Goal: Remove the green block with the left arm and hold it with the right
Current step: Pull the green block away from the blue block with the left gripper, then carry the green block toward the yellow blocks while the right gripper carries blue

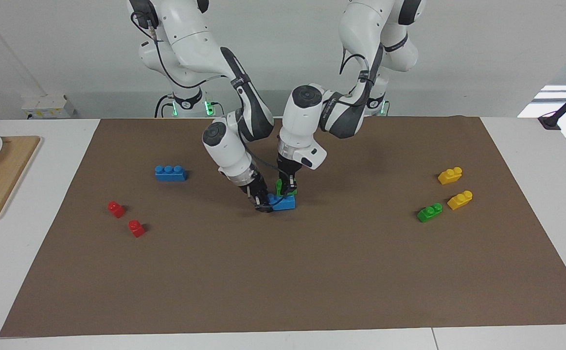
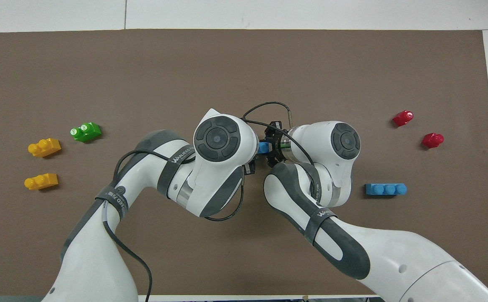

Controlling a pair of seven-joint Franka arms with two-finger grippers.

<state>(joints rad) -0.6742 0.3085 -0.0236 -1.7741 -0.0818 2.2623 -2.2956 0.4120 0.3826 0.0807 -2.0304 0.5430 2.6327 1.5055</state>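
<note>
We see both grippers meeting over the middle of the brown mat [image 1: 312, 272], roughly midway between its edges. The green block [image 1: 279, 185] is held in the air above a blue brick [image 1: 283, 202] there, and the left gripper [image 1: 290, 187] comes straight down on it with its fingers closed around the green block. The right gripper [image 1: 262, 201] reaches in at a slant and clamps the end of that blue brick nearest the right arm's edge of the mat. In the overhead view only a sliver of the blue brick [image 2: 263, 147] shows between the two wrists. Toward the left arm's edge lie another green brick [image 1: 429, 213] and two yellow bricks [image 1: 450, 175] [image 1: 460, 200]. Toward the right arm's edge lie a second blue brick [image 1: 170, 172] and two red bricks [image 1: 115, 209] [image 1: 136, 228].
</note>
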